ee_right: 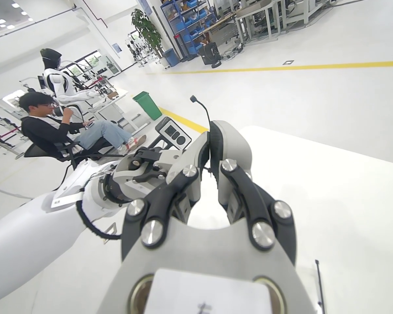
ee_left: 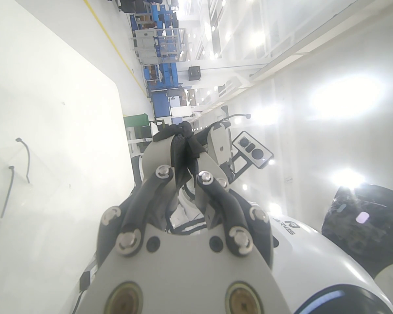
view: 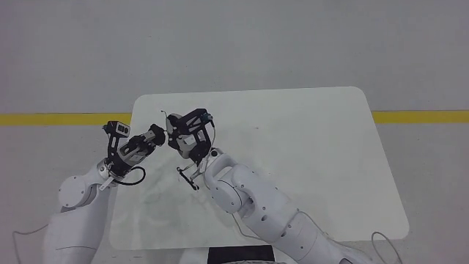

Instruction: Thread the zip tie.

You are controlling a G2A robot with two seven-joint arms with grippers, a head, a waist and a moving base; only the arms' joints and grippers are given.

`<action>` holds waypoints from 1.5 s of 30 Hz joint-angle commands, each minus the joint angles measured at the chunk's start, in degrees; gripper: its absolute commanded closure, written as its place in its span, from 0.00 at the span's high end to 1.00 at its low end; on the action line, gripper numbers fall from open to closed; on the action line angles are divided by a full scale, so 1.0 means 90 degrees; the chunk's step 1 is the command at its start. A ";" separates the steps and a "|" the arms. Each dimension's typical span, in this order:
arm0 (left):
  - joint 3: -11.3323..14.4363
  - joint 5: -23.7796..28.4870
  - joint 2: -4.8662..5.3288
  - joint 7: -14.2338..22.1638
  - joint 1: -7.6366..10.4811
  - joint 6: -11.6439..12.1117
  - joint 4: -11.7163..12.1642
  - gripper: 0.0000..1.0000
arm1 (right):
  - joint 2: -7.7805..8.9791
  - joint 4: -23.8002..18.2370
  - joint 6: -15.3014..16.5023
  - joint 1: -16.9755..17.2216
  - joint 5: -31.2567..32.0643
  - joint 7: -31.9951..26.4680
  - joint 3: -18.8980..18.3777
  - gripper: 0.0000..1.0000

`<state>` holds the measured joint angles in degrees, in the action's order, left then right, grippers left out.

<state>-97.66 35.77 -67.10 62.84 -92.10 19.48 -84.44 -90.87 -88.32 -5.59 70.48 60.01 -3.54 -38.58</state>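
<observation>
My right gripper point(ee_right: 210, 138) is shut on a black zip tie point(ee_right: 203, 110), whose strap curves up out of the fingertips to its small head. The same tie point(ee_left: 239, 115) shows past my left gripper point(ee_left: 183, 138), whose black-padded fingers are pressed together. Whether they pinch the tie's other end is hidden. From above, the left gripper point(view: 156, 135) and right gripper point(view: 173, 126) meet tip to tip above the table's left rear part, and the thin tie point(view: 163, 116) sticks up between them.
Two spare black zip ties point(ee_left: 26, 160) point(ee_left: 7, 192) lie on the white table point(view: 308, 161); from above they point(view: 187, 178) sit just beside the right forearm.
</observation>
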 commanded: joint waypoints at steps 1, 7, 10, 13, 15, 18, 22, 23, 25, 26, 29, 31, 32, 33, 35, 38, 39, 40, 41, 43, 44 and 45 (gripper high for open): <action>0.0000 0.0000 0.0000 0.0000 0.0000 0.0000 0.0000 0.00 | -0.0011 0.0020 0.0014 0.0000 0.0011 -0.0031 -0.0002 0.00; 0.0000 0.0000 0.0000 0.0000 0.0000 0.0000 0.0000 0.00 | -0.0038 0.0054 0.0048 0.0011 0.0056 -0.0124 -0.0018 0.00; 0.0000 0.0000 0.0000 0.0000 0.0000 0.0000 0.0000 0.00 | -0.0049 0.0062 0.0056 0.0023 0.0073 -0.0145 -0.0035 0.00; 0.0000 0.0000 0.0000 0.0000 0.0000 0.0000 0.0000 0.00 | -0.0059 0.0062 0.0058 0.0036 0.0093 -0.0165 -0.0048 0.00; 0.0000 0.0000 0.0000 0.0000 0.0000 0.0000 0.0000 0.00 | -0.0066 0.0064 0.0063 0.0048 0.0109 -0.0175 -0.0059 0.00; 0.0000 0.0000 0.0000 0.0000 0.0000 0.0000 0.0000 0.00 | -0.0074 0.0061 0.0064 0.0061 0.0146 -0.0199 -0.0076 0.00; 0.0000 0.0000 0.0000 0.0000 0.0000 0.0000 0.0000 0.00 | -0.0081 0.0062 0.0081 0.0088 0.0185 -0.0226 -0.0102 0.00; 0.0000 0.0000 0.0000 0.0000 0.0000 0.0000 0.0000 0.00 | -0.0082 0.0064 0.0086 0.0094 0.0191 -0.0234 -0.0108 0.00; 0.0000 0.0000 0.0000 0.0000 0.0000 0.0000 0.0000 0.00 | -0.0087 0.0066 0.0103 0.0104 0.0201 -0.0250 -0.0119 0.00; 0.0000 0.0000 0.0000 0.0000 0.0000 0.0000 0.0000 0.00 | -0.0089 0.0065 0.0110 0.0107 0.0203 -0.0257 -0.0124 0.00; 0.0000 0.0000 0.0000 0.0000 0.0000 0.0000 0.0000 0.00 | -0.0098 0.0065 0.0134 0.0120 0.0189 -0.0281 -0.0143 0.00; 0.0000 0.0000 0.0000 0.0000 0.0000 0.0000 0.0000 0.00 | -0.0106 0.0057 0.0115 0.0135 0.0174 -0.0275 -0.0160 0.87; 0.0000 0.0000 0.0000 0.0000 0.0000 0.0000 0.0000 0.00 | -0.0109 0.0045 0.0094 0.0142 0.0177 -0.0268 -0.0173 1.00; 0.0000 0.0000 0.0000 0.0000 0.0000 0.0000 0.0000 0.00 | -0.0110 0.0030 0.0083 0.0150 0.0184 -0.0266 -0.0184 1.00; 0.0000 0.0000 0.0000 0.0000 0.0000 0.0000 0.0000 0.00 | -0.0105 -0.0014 0.0079 0.0174 0.0217 -0.0265 -0.0226 1.00; 0.0000 0.0000 0.0000 0.0000 0.0000 0.0000 0.0000 0.00 | -0.0076 -0.0083 0.0083 0.0247 0.0277 -0.0202 -0.0362 1.00; 0.0000 0.0000 0.0000 0.0000 0.0000 0.0000 0.0000 0.00 | -0.0065 -0.0120 0.0086 0.0274 0.0303 -0.0191 -0.0405 1.00; 0.0000 0.0000 0.0000 0.0000 0.0000 0.0000 0.0000 0.00 | -0.0054 -0.0157 0.0091 0.0301 0.0337 -0.0193 -0.0440 1.00; 0.0000 0.0000 0.0000 0.0000 0.0000 0.0000 0.0000 0.00 | -0.0042 -0.0205 0.0085 0.0324 0.0389 -0.0198 -0.0480 1.00; 0.0000 0.0000 0.0000 0.0000 0.0000 0.0000 0.0000 0.00 | -0.0008 -0.0342 0.0167 0.0366 0.0525 -0.0300 -0.0546 1.00; 0.0000 0.0000 0.0000 0.0000 0.0000 0.0000 0.0000 0.00 | 0.0009 -0.0394 0.0225 0.0369 0.0582 -0.0399 -0.0576 1.00; 0.0000 0.0000 0.0000 0.0000 0.0000 0.0000 0.0000 0.00 | 0.0014 -0.0411 0.0234 0.0368 0.0606 -0.0448 -0.0588 1.00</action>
<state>-97.66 35.77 -67.10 62.84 -92.10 19.48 -84.44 -90.81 -91.83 -3.70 73.81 65.21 -7.03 -43.76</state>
